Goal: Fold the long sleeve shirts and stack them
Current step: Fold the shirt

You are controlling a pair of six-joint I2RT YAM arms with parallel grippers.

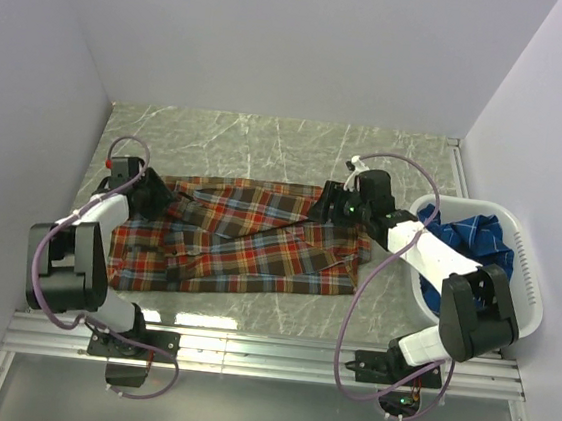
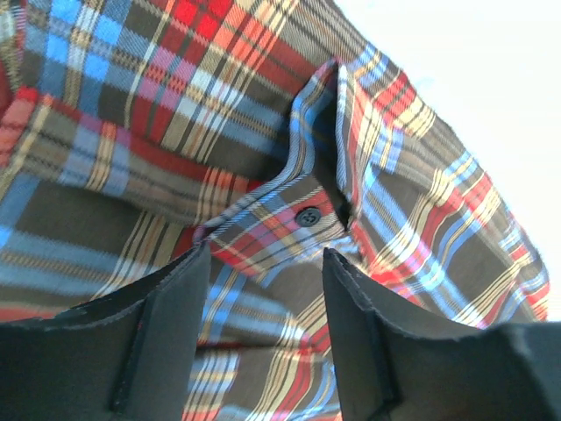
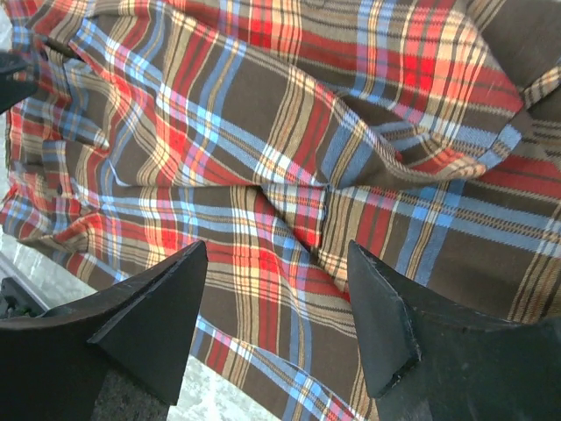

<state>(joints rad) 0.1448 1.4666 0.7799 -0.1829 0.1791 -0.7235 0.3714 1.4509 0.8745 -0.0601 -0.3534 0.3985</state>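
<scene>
A: Whereabouts of the red shirt (image 1: 248, 237)?

B: Spread across the middle of the table (image 1: 268, 144), running from near the left edge toward the right. Closer to the front edge than to the back. Rumpled, with long folds lying over one another.

A: And the blue shirt (image 1: 474, 241)?

B: Heaped inside the basket (image 1: 528, 272) at the right edge of the table. Apart from the red one, with the right arm crossing between them.

A: Left gripper (image 2: 266, 254)?

B: Down at the red shirt's left end, on the side toward the back edge. Fingers apart, clamped on nothing. Seen from the wrist: plaid cloth in the gap and a dark button (image 2: 308, 216) just beyond the tips, on a narrow buttoned strip. Cannot tell whether touching the cloth or just above it.

A: Right gripper (image 3: 276, 250)?

B: At the red shirt's back right corner, well above the cloth. Fingers spread wide as well, holding nothing. Folded plaid between the tips, crossed by a diagonal crease. A sliver of bare table at the lower left of that wrist view.
</scene>
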